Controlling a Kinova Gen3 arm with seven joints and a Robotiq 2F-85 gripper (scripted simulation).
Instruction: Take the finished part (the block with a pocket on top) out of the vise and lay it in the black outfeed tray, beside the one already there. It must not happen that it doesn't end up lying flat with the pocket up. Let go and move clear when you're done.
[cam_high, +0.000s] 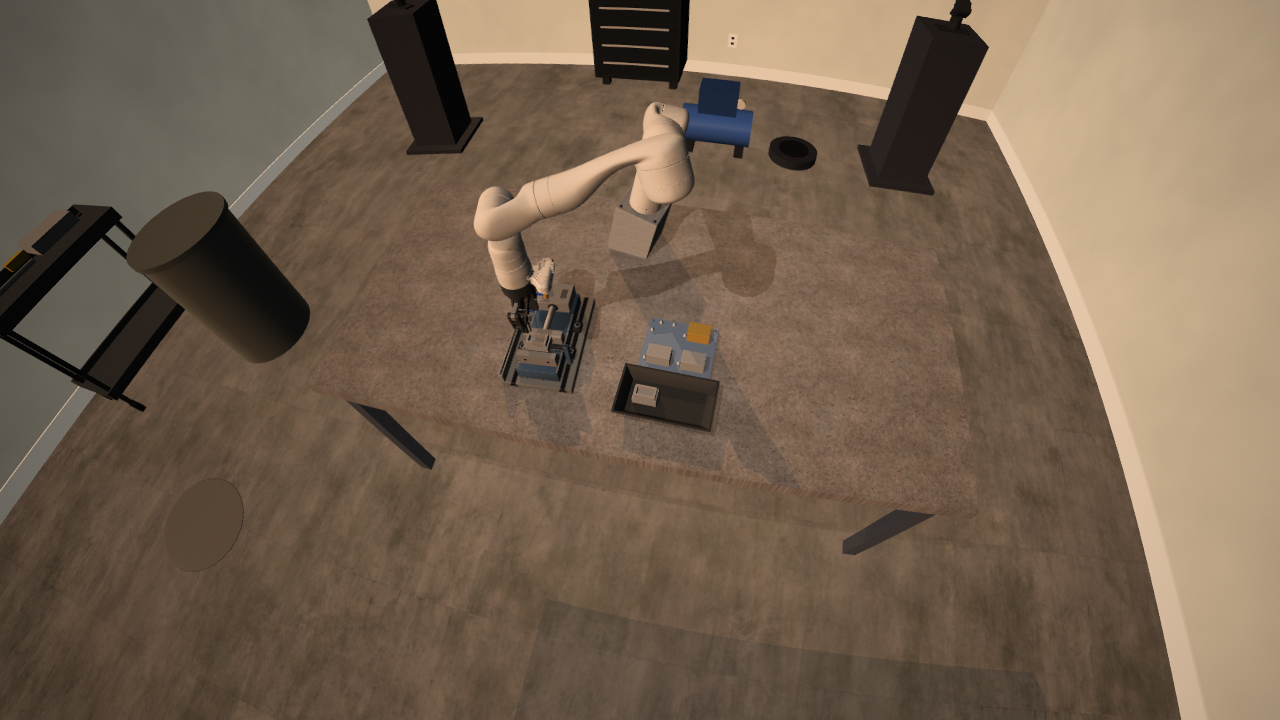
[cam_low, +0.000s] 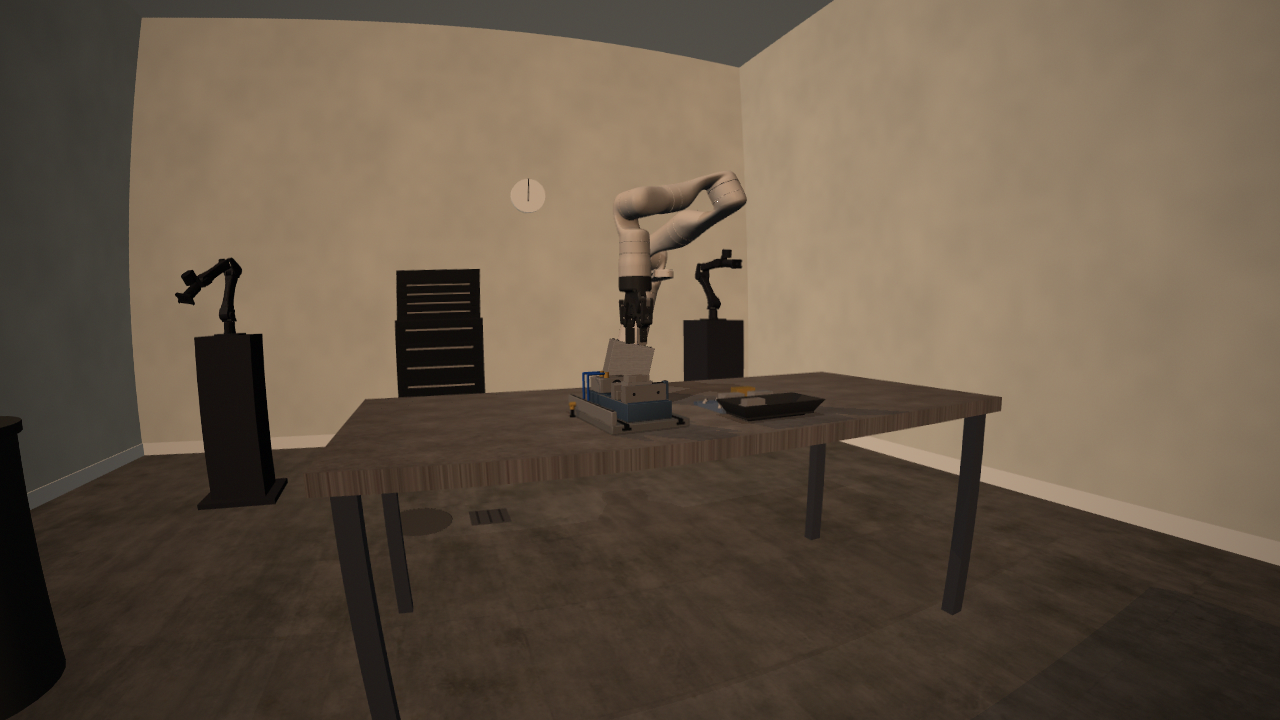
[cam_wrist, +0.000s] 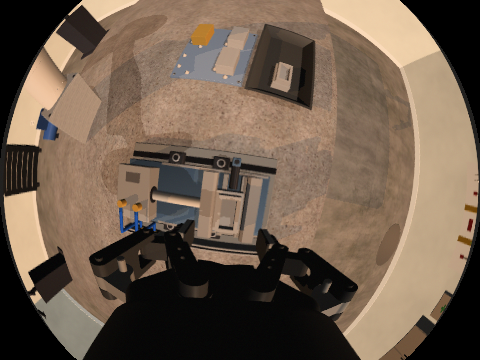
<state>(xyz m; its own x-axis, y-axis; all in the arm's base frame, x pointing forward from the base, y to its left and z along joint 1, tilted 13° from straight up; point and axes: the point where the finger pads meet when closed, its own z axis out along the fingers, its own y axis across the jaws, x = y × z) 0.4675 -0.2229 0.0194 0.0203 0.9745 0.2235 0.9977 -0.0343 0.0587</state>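
Note:
The vise (cam_high: 544, 351) (cam_low: 626, 410) (cam_wrist: 200, 196) stands on the table, left of the tray. The finished part (cam_high: 540, 343) (cam_wrist: 230, 214), a tan block with a pocket on top, sits between the vise jaws. My gripper (cam_high: 518, 310) (cam_low: 636, 338) (cam_wrist: 225, 234) is open and empty. It hangs above the vise, over its edge on the side away from the tray, and touches nothing. The black outfeed tray (cam_high: 684, 404) (cam_low: 771, 404) (cam_wrist: 296, 47) holds one tan block (cam_high: 645, 393) (cam_wrist: 282, 76) at its left end.
A blue fixture plate (cam_high: 677, 332) (cam_wrist: 190, 66) behind the tray carries two tan blocks (cam_high: 661, 355) (cam_wrist: 230, 59) and an orange one (cam_high: 699, 333) (cam_wrist: 203, 34). The arm's grey pedestal (cam_high: 637, 228) stands at the table's back edge.

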